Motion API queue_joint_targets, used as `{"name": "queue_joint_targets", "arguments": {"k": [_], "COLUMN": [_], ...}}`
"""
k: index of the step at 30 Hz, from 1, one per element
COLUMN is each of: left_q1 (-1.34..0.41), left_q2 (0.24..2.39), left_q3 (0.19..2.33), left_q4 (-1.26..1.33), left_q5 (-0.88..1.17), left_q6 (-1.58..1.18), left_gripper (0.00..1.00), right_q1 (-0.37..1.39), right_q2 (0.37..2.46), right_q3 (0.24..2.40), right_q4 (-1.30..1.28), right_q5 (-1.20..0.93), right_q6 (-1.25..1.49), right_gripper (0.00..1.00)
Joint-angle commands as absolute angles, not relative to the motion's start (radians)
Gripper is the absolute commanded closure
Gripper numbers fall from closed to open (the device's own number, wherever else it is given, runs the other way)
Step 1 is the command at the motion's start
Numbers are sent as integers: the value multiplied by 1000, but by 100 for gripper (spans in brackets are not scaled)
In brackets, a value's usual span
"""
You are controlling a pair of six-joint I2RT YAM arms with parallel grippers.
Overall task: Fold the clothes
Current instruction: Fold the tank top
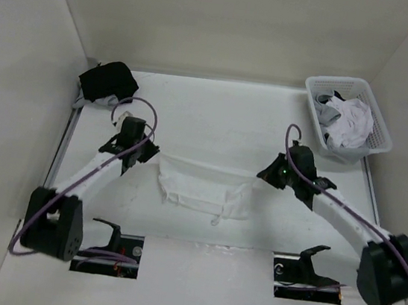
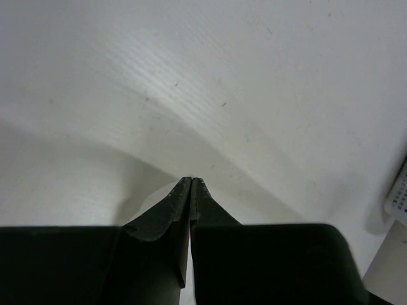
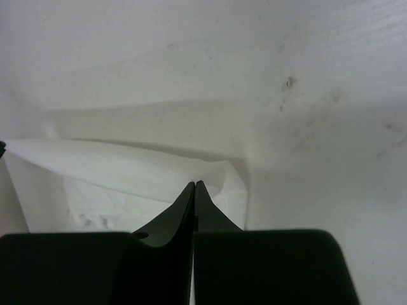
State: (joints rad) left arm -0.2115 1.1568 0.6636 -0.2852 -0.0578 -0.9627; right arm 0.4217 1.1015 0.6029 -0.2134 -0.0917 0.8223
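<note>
Right gripper, the one nearer the basket, is clamped on a corner of the white tank top, which lies spread well apart from the basket, toward the arms. Left gripper is clenched too; whether it pinches cloth I cannot tell. Both should probably lift evenly, edge taut. White table, pale walls; more clothes fill the basket.

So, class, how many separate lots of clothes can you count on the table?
3: a white top mid-table, a black pile at the far left corner, and a heap in the basket far right. Piles may hide more.
</note>
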Motion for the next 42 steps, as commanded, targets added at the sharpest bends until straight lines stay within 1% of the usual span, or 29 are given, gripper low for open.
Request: {"name": "queue_joint_targets", "arguments": {"k": [1,5,6,8,11,13,18,22,27,31,33,34,36,38,41,42], "left_q1": [-211,-212,-211,-215,-234,-257,-341,-363,-387,-390,-381,-377,-374,-370,-334,-306], "left_q2": [1323,1541,1569,1546,1380,1231,912,718,560,466,459,468,518,598,779,851], "left_q3": [797,916,928,925,882,864,859,845,856,900,908,891,827,738,648,637], "left_q4": [29,121,132,149,140,95,-124,-343,-604,-759,-794,-795,-750,-637,-421,-349], "left_q5": [-57,-83,-66,-38,-60,-99,-181,-207,-210,-236,-247,-245,-233,-197,-157,-144], "left_q6": [-986,-988,-1000,-1019,-997,-968,-893,-882,-899,-917,-908,-905,-905,-914,-916,-911], "left_gripper": [100,100,100,100,100,100,100,100,100,100,100,100,100,100,100,100], "right_q1": [360,335,335,352,415,470,625,793,1010,1171,1209,1213,1123,953,678,623], "right_q2": [1274,1497,1515,1474,1335,1200,855,631,497,462,478,503,584,688,863,917], "right_q3": [754,903,919,917,888,865,818,764,738,753,747,739,718,677,577,568], "right_q4": [11,54,64,86,71,25,-173,-343,-474,-538,-546,-540,-519,-438,-177,-129], "right_q5": [-193,-190,-199,-190,-146,-101,3,109,225,330,360,356,304,153,-116,-158], "right_q6": [713,687,692,683,666,652,640,707,807,899,919,914,879,833,784,776], "right_gripper": [99,100,100,100,100,100,100,99,99,99,99,98,98,98,99,99]}}
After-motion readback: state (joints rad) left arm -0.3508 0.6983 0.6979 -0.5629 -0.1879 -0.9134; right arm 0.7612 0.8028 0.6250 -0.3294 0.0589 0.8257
